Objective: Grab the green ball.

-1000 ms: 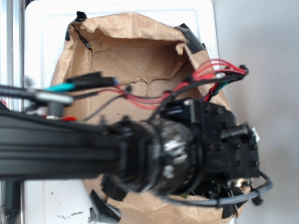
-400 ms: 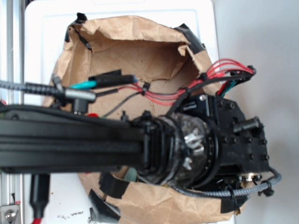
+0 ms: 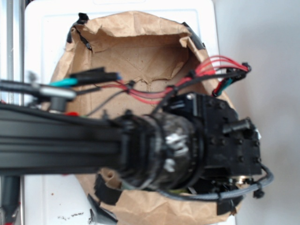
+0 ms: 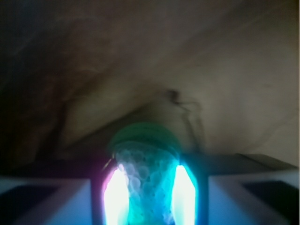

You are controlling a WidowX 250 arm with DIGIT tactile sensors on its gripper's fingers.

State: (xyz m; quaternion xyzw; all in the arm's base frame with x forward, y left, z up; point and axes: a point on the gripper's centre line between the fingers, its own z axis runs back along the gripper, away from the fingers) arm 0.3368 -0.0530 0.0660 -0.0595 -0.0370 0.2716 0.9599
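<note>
Since a moment ago the arm [image 3: 70, 145] shifted left over the paper bag [image 3: 140, 42]; jaws grip the green ball [image 4: 146, 161] shallowly, so lifting could drop it.

mint-green dimpled ball [image 4: 145, 173], brown paper bag [image 3: 140, 47]

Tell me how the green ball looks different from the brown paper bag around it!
The green ball is round and covered in little dimples; the brown paper bag is flat-sided, creased and wrinkly. The ball is mint green and lit up brightly between the gripper fingers; the bag is dull brown and mostly in shadow. The ball is small; the bag fills the whole wrist view around it. Both look blurry here.
</note>
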